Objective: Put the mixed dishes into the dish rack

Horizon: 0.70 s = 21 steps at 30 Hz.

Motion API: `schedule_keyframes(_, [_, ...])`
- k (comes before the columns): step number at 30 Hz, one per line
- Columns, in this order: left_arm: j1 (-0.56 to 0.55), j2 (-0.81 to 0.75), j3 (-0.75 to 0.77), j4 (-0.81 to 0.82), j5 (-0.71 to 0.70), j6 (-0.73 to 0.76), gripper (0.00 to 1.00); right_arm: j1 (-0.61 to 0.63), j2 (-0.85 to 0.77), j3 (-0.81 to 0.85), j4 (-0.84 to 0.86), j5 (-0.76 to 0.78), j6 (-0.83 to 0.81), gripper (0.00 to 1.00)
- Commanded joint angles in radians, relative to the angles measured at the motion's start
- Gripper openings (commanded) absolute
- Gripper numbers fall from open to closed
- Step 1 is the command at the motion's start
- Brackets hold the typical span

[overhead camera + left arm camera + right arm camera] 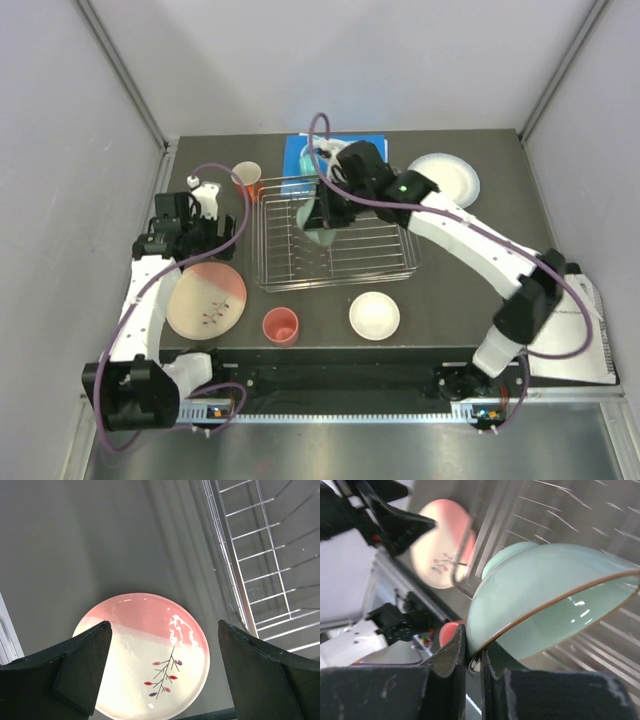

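My right gripper (322, 222) is shut on the rim of the mint green bowl (318, 226), holding it tilted over the left part of the dish rack (338, 268); in the right wrist view the bowl (540, 600) is pinched at its brown edge between the fingers (452, 655). My left gripper (192, 236) is open and empty above the pink-and-cream plate (205, 299), which lies flat on the table (150, 655). A coral pink cup (280, 325) and a small white plate (374, 315) sit in front of the rack. An orange cup (246, 175) and a white plate (444, 180) sit behind it.
A blue book (300, 150) lies behind the rack under the right arm. The rack's rim (235, 575) runs along the right of the left wrist view. A white sheet (590, 340) lies at the table's right edge. Enclosure walls stand on both sides.
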Motion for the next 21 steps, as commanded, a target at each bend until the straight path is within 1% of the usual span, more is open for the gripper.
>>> schedule_keyframes(1, [0.006, -0.090, -0.021, 0.017, 0.045, 0.033, 0.91, -0.033, 0.172, 0.228, 0.281, -0.345, -0.079, 0.00])
schedule_keyframes(4, [0.008, -0.110, -0.027, -0.008, 0.056, 0.050, 0.88, -0.062, 0.318, 0.339, 0.378, -0.523, -0.042, 0.00])
schedule_keyframes(5, [0.008, -0.113, -0.025, -0.013, 0.053, 0.053, 0.88, -0.078, 0.352, 0.357, 0.469, -0.571, -0.022, 0.00])
schedule_keyframes(6, [0.009, -0.118, -0.025, -0.020, 0.048, 0.055, 0.87, -0.086, 0.419, 0.397, 0.514, -0.659, 0.036, 0.00])
schedule_keyframes(7, [0.011, -0.121, -0.024, -0.031, 0.048, 0.058, 0.87, -0.094, 0.451, 0.411, 0.560, -0.703, 0.070, 0.00])
schedule_keyframes(8, [0.012, -0.124, -0.022, -0.034, 0.043, 0.064, 0.87, -0.109, 0.481, 0.420, 0.678, -0.737, 0.106, 0.00])
schedule_keyframes(9, [0.014, -0.132, -0.022, -0.037, 0.040, 0.067, 0.87, -0.118, 0.528, 0.423, 0.724, -0.793, 0.190, 0.00])
schedule_keyframes(11, [0.017, -0.136, -0.018, -0.049, 0.040, 0.076, 0.87, -0.141, 0.573, 0.417, 0.907, -0.838, 0.275, 0.00])
schedule_keyframes(12, [0.018, -0.140, -0.016, -0.054, 0.040, 0.079, 0.86, -0.151, 0.615, 0.420, 0.935, -0.857, 0.326, 0.00])
schedule_keyframes(14, [0.018, -0.141, -0.009, -0.066, 0.042, 0.081, 0.86, -0.177, 0.642, 0.411, 0.993, -0.872, 0.361, 0.00])
schedule_keyframes(15, [0.018, -0.143, -0.005, -0.072, 0.042, 0.081, 0.86, -0.184, 0.662, 0.397, 1.050, -0.886, 0.392, 0.00])
schedule_keyframes(19, [0.020, -0.150, 0.002, -0.082, 0.046, 0.081, 0.86, -0.217, 0.716, 0.399, 1.148, -0.923, 0.464, 0.00])
schedule_keyframes(21, [0.020, -0.144, 0.005, -0.086, 0.043, 0.081, 0.86, -0.227, 0.752, 0.428, 1.139, -0.927, 0.469, 0.00])
